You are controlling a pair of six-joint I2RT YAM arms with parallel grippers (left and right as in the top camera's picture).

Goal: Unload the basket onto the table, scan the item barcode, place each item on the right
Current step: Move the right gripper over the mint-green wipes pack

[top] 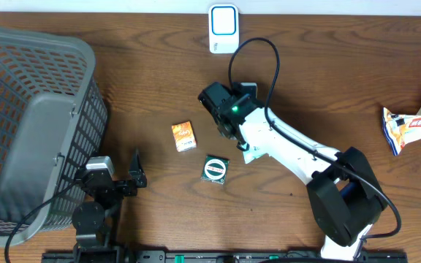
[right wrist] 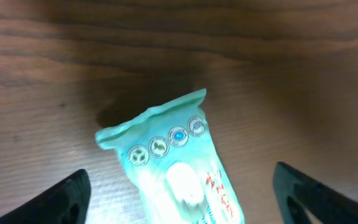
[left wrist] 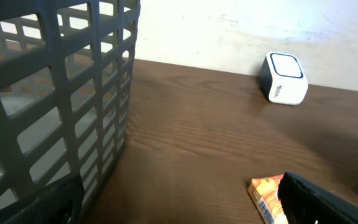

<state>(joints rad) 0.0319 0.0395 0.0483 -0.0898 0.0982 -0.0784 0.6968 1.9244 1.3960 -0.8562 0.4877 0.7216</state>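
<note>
Teal packet (right wrist: 179,168), one, lies between spread right fingers (right wrist: 67,196); left fingers (left wrist: 319,199) spread too

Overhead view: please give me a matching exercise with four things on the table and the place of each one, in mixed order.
1 grey basket
2 white scanner
3 orange packet
4 snack bag

a far edge, middle
b right edge
c left side
d near the middle

Pairs: 1-c, 2-a, 3-d, 4-b

Pale teal packet (right wrist: 173,168), round icons near crimped end, flat on table (right wrist: 42,62), white scanner (top: 224,29) at far edge
</note>
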